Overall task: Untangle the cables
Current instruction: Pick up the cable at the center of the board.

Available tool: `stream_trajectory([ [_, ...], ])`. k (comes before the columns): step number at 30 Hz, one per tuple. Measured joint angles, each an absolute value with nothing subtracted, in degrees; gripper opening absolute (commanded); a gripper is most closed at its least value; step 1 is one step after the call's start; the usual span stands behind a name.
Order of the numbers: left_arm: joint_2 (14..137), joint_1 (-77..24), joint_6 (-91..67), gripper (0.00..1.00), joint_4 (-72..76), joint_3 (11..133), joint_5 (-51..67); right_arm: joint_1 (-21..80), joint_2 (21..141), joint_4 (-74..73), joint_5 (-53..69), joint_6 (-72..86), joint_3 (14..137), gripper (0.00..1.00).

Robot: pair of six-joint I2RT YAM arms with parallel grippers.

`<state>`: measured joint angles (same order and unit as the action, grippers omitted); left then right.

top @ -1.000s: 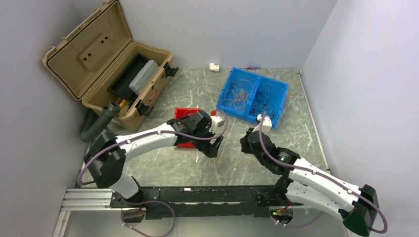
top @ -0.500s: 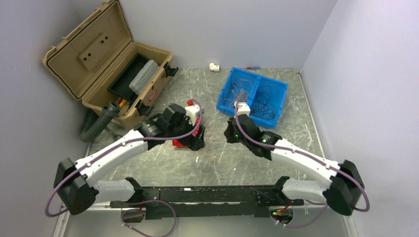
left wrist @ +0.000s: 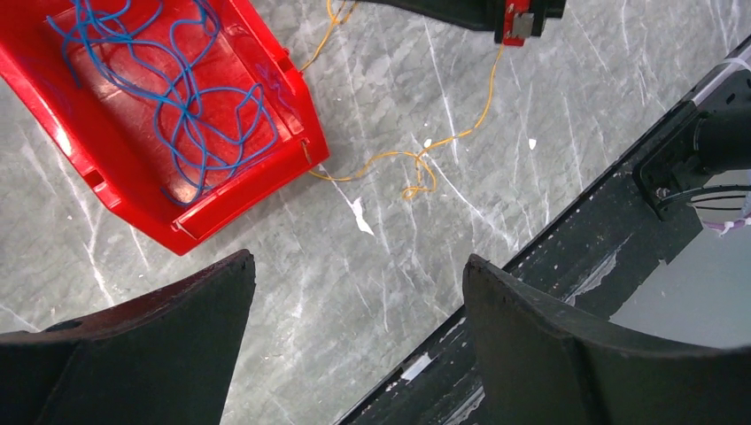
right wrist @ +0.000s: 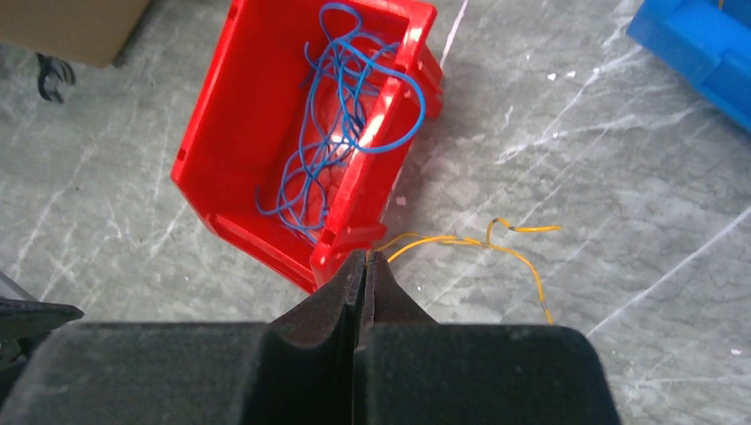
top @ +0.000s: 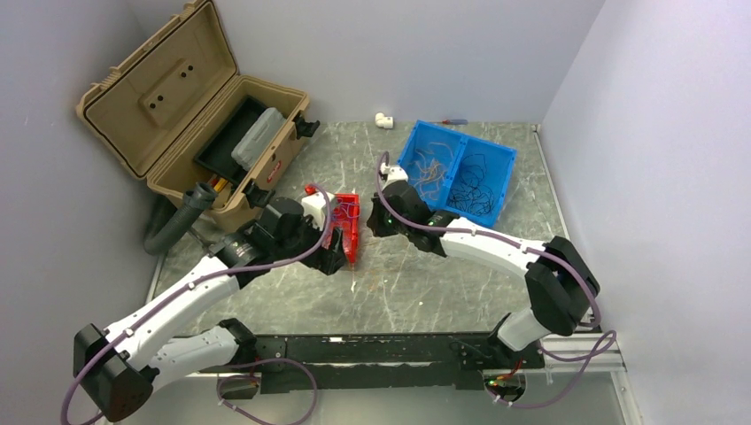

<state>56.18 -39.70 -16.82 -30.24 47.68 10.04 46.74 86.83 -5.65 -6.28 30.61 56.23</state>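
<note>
Right gripper (right wrist: 366, 257), clenched on the yellow-orange wire (right wrist: 452, 239), whose slack trails toward three o'clock from the red bin (right wrist: 239, 115); left gripper (left wrist: 356, 261) hovers released.

Blue cables (left wrist: 181, 102) tangled inside red bin (left wrist: 285, 88); yellow-orange strand (left wrist: 416, 159) loose, kinked, just beside bin corner.
</note>
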Motion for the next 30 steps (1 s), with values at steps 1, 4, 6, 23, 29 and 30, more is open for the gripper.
stream_trajectory([
  [1, 56.1, -39.6, -16.8, 0.89, -30.2, 47.6, 10.0, 46.4, 87.0, -5.3, -5.9, 30.6, 56.6, 0.0],
  [4, 55.7, -39.2, -16.8, 0.89, -30.2, 47.4, 9.6, 45.4, 87.0, -4.4, -5.3, 30.5, 57.4, 0.0],
  [6, 55.2, -39.0, -16.8, 0.89, -30.2, 47.1, 9.1, 44.8, 87.0, -3.7, -4.7, 30.5, 57.8, 0.0],
  [23, 45.8, -38.2, -17.2, 0.9, -29.5, 43.6, 3.4, 40.6, 97.4, 1.3, -1.0, 29.9, 64.1, 0.0],
  [29, 45.8, -38.1, -17.1, 0.9, -29.5, 43.5, 3.1, 39.4, 97.9, 1.4, -0.1, 30.0, 64.1, 0.0],
  [30, 45.8, -38.1, -17.0, 0.9, -29.5, 43.5, 3.1, 39.4, 97.7, 1.3, 0.0, 30.0, 64.1, 0.0],
])
